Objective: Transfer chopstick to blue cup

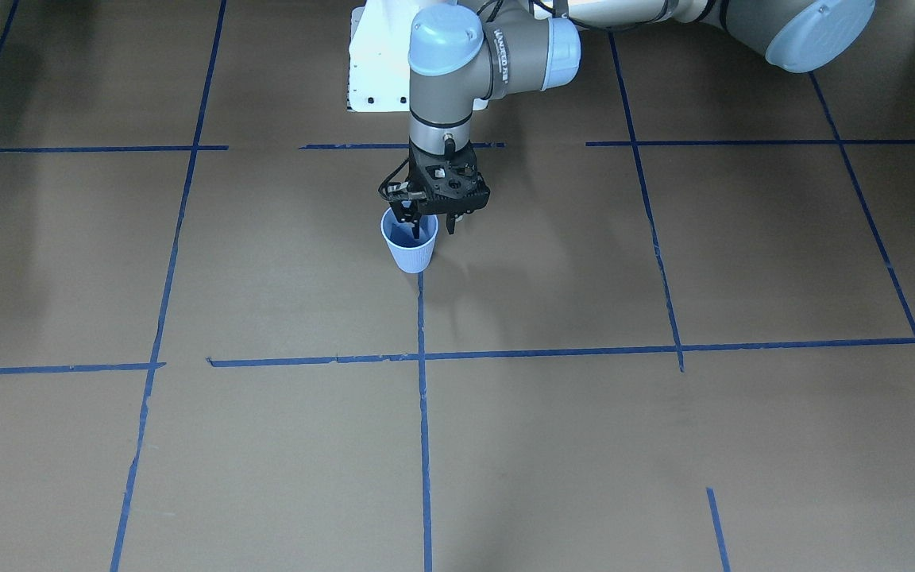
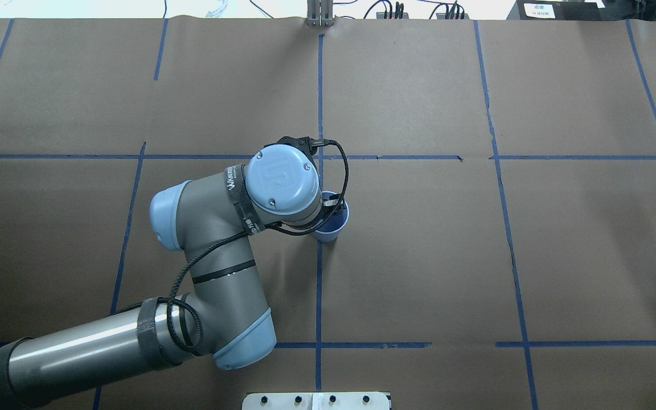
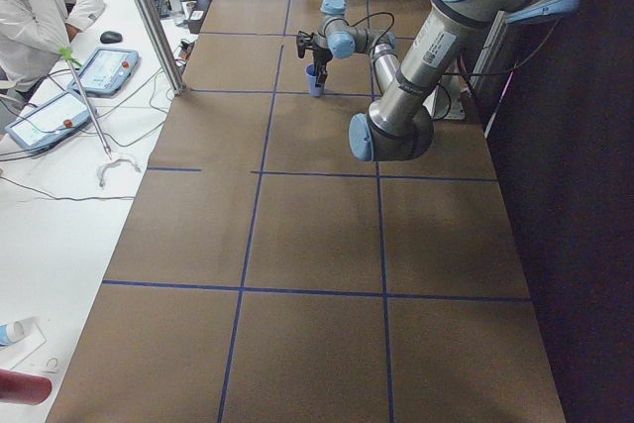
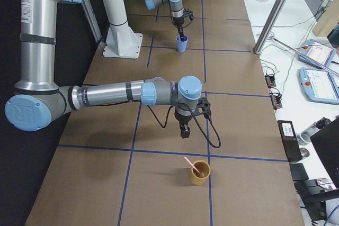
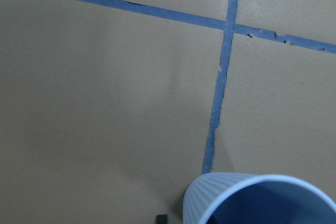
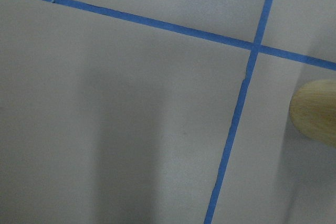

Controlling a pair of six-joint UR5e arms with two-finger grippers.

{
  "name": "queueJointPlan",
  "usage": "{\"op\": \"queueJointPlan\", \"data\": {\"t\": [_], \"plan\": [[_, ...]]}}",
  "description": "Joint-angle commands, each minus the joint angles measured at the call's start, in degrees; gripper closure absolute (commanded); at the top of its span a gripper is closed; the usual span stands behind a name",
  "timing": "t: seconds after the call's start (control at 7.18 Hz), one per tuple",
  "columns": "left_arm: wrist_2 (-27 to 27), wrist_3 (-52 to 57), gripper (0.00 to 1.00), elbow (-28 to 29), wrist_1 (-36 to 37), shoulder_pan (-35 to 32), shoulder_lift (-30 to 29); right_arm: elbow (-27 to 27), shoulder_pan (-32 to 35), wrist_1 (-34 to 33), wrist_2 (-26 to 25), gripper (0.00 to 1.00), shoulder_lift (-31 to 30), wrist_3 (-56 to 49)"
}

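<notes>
The blue cup [image 1: 411,250] stands upright on the brown table near a tape crossing. My left gripper [image 1: 430,226] hangs straight down over it, open, with one finger [image 1: 411,224] inside the cup and the other outside its rim. The cup's wall is between the fingers. In the overhead view the wrist hides most of the blue cup [image 2: 335,226]. The pink chopstick [image 4: 192,165] leans inside a brown cup [image 4: 200,173] at the table's right end. My right gripper [image 4: 184,130] hovers just behind that brown cup; I cannot tell whether it is open or shut.
Dark blue tape lines [image 1: 422,413] grid the brown table. The white robot base plate [image 1: 370,63] lies behind the blue cup. A metal pole [image 3: 149,17] stands at the table's edge. A side table holds tablets [image 3: 109,68], and a seated person [image 3: 35,17] is beside it.
</notes>
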Motion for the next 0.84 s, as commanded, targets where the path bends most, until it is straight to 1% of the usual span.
{"op": "queueJointPlan", "data": {"t": [0.0,0.14,0.28,0.42,0.56,0.7], "plan": [[-0.84,0.42,0.0,-14.71,7.63,-4.06,2.79,0.37,0.0,0.03,-0.05,0.0,0.07,0.15],[-1.45,4.78,0.0,-21.92,12.91,-6.33,5.24,0.28,0.0,0.03,-0.14,0.0,0.16,0.07],[-3.72,11.08,0.0,-27.91,18.09,-8.88,8.92,0.11,0.0,0.03,-0.4,0.0,0.16,-0.11],[-6.79,18.37,0.0,-33.02,20.41,-12.3,13.74,-0.15,0.87,0.03,-0.75,0.0,0.24,-0.2],[-9.86,24.53,0.0,-35.24,20.52,-15.81,18.58,-0.5,2.71,0.03,-1.1,0.0,0.24,-0.29],[-12.5,29.03,0.0,-36.4,20.43,-18.81,22.98,-2.68,6.12,0.03,-2.32,0.0,0.77,-0.81]]}}
